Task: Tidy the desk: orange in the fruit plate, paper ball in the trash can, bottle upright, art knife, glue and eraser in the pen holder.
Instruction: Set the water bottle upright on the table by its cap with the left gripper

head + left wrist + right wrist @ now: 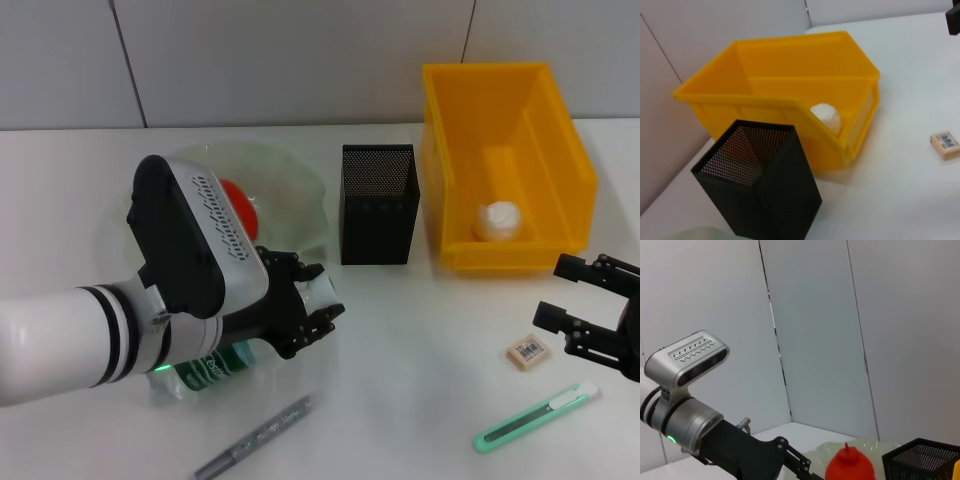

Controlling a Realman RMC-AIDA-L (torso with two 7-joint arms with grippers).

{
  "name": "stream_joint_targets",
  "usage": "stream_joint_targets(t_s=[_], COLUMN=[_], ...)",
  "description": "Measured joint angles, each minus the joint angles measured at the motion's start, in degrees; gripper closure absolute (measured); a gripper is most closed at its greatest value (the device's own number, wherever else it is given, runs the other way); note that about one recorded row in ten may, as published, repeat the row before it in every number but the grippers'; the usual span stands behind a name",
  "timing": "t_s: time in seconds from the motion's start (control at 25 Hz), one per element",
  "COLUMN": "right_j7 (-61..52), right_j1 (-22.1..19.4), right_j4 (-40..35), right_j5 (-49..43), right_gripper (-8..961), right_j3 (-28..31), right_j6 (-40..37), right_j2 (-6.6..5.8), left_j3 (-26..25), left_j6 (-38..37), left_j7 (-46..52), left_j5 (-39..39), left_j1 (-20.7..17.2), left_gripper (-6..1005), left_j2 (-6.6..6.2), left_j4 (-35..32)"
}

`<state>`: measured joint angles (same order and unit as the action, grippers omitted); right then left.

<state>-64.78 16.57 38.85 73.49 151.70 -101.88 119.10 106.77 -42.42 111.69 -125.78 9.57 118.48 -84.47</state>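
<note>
left hand point(310, 310) on lying bottle point(215, 365)

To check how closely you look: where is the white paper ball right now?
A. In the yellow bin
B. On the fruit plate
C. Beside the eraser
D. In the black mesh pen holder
A: the paper ball lies inside the yellow bin, against its front wall.

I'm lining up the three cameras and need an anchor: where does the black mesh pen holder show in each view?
Head view: the pen holder stands upright at centre, between the fruit plate and the yellow bin.
Left wrist view: low in the picture, in front of the yellow bin.
Right wrist view: only its rim shows at the lower corner.
Shared landmark: the yellow bin beside it, in the head and left wrist views.
</note>
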Motion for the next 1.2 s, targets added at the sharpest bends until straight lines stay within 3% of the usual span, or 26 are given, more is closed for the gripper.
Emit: stream_joint_targets(t_s=[1.2], right_j7=[-0.1], right_j1=[0.7], right_j4=[0.0], right_j5=[0.3], right_gripper=[247], right_j3=[0.0], right_j6=[0.1], right_j2=[0.0], left_j3=[-1.3], left_j6=[0.4], left_j7=[0.0], left_j5=[0.6], left_j1=[-1.7], left_gripper=[570], left_j2=[0.08], left_j4=[-2.4])
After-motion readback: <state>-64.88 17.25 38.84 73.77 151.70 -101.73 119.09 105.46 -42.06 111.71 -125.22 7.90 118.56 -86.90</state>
